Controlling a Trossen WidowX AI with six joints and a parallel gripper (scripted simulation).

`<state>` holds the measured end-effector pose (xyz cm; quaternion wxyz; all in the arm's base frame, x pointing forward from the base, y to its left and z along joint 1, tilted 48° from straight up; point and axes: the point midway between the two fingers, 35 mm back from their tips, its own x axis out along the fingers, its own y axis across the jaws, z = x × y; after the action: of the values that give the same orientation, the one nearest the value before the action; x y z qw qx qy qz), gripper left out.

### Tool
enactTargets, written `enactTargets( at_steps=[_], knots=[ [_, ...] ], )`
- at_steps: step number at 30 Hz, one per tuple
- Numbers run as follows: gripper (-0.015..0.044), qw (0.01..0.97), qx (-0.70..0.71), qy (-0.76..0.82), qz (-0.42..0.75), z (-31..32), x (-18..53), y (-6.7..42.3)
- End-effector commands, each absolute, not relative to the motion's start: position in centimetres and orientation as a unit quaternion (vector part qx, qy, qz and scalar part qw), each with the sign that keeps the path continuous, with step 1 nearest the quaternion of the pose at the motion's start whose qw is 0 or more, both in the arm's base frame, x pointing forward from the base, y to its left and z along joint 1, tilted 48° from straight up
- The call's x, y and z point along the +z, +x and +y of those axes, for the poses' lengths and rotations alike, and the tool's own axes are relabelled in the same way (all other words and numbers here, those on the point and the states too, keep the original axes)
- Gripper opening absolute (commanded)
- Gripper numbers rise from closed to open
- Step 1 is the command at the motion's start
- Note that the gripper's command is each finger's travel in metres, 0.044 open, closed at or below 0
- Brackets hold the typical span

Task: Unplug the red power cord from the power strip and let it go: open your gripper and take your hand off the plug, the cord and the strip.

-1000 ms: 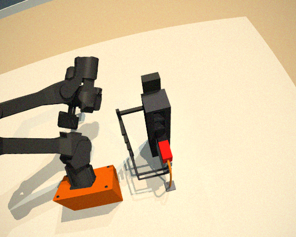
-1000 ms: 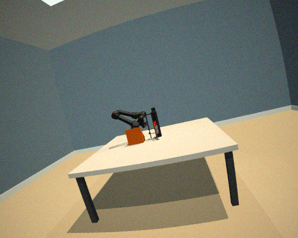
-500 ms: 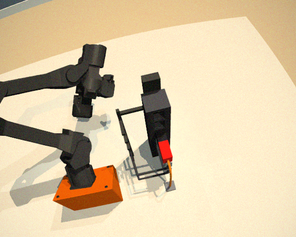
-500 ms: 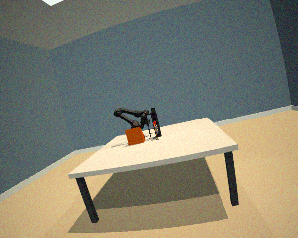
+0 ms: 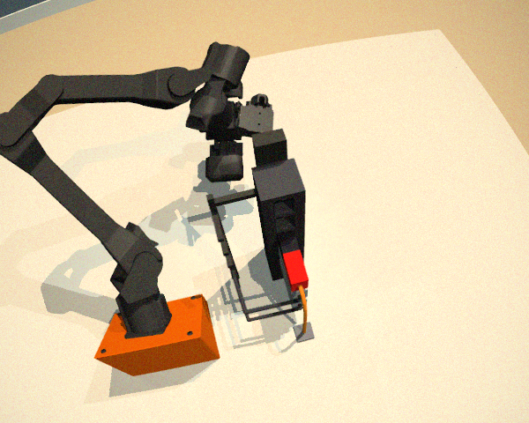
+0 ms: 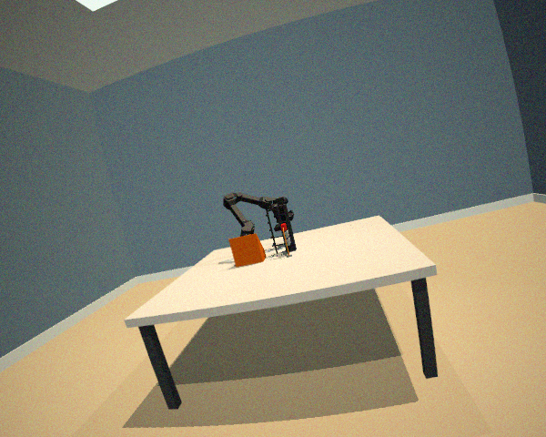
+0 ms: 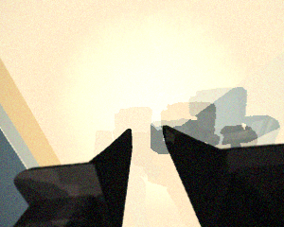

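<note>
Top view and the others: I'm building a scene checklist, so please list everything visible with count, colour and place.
Table: one, cream top with dark legs, on the tan floor by blue-grey walls.
Power strip: one, dark grey, standing upright near the table's middle.
Plug: one, red, seated in the strip's lower front.
Cord: one, orange, hanging from the plug down to a small grey foot on the table.
Wire frame: one, thin and dark, beside the strip, toward the arm's base.
Base block: one, orange, under the arm.
Arm: one, dark grey, bent over toward the strip's top.
Gripper: one, dark fingers partly closed, nothing between them, only table below.
</note>
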<state>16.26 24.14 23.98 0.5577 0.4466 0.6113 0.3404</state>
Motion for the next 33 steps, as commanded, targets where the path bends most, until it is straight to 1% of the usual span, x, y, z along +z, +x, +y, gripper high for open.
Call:
enactTargets(
  at_steps=[1, 10, 15, 19, 22, 25, 30, 33],
  knots=[
    [0.016, 0.625, 0.28, 0.442, 0.58, 23.3, 22.9, 22.2],
    [0.016, 0.724, 0.162, 0.401, 0.538, 18.6, 19.5, 32.8],
    [0.016, 0.727, 0.102, 0.394, 0.552, 14.9, 16.6, 35.7],
    [0.016, 0.708, 0.033, 0.398, 0.583, 9.8, 12.6, 37.3],
    [0.016, 0.67, -0.02, 0.418, 0.613, 6.3, 10.1, 36.7],
    [0.016, 0.603, -0.084, 0.456, 0.649, 2.6, 7.6, 34.7],
    [0.016, 0.464, -0.173, 0.528, 0.69, -2.3, 5.0, 30.2],
    [0.016, 0.362, -0.213, 0.575, 0.702, -4.8, 4.2, 27.1]
  ],
)
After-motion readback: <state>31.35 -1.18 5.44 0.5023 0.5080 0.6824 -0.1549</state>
